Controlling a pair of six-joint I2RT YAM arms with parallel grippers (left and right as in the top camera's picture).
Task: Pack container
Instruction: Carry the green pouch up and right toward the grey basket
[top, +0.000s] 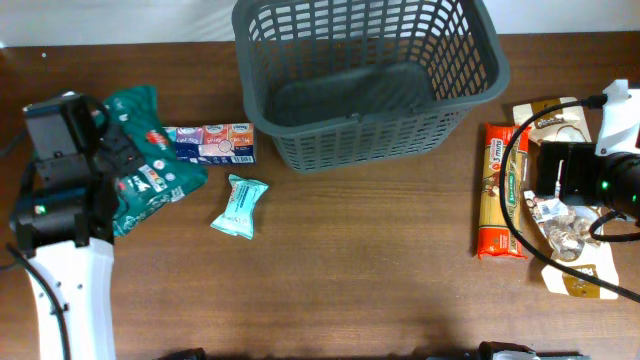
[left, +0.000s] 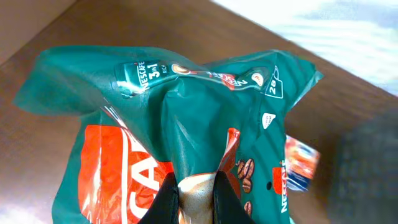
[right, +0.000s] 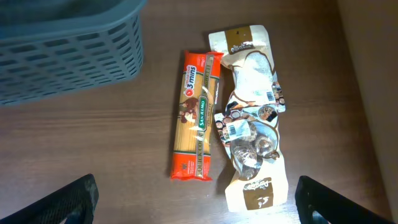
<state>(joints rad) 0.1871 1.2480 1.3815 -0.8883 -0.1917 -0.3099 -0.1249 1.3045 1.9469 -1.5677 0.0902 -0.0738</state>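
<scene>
- Basket: far rim cut off by the top edge overhead. Only one corner is seen in the right wrist view.
- Coffee bag: lower part lost at the bottom edge of the left wrist view. Overhead, it is partly covered by the left arm.
- Box: mostly hidden behind the bag in the left wrist view.
- Dark shape: blurred, not identified.
- Pouch: partly covered by the right arm.
- Small packet: print too small to be read.
- Right gripper: only the fingertips are seen, cut by the bottom edge.
</scene>
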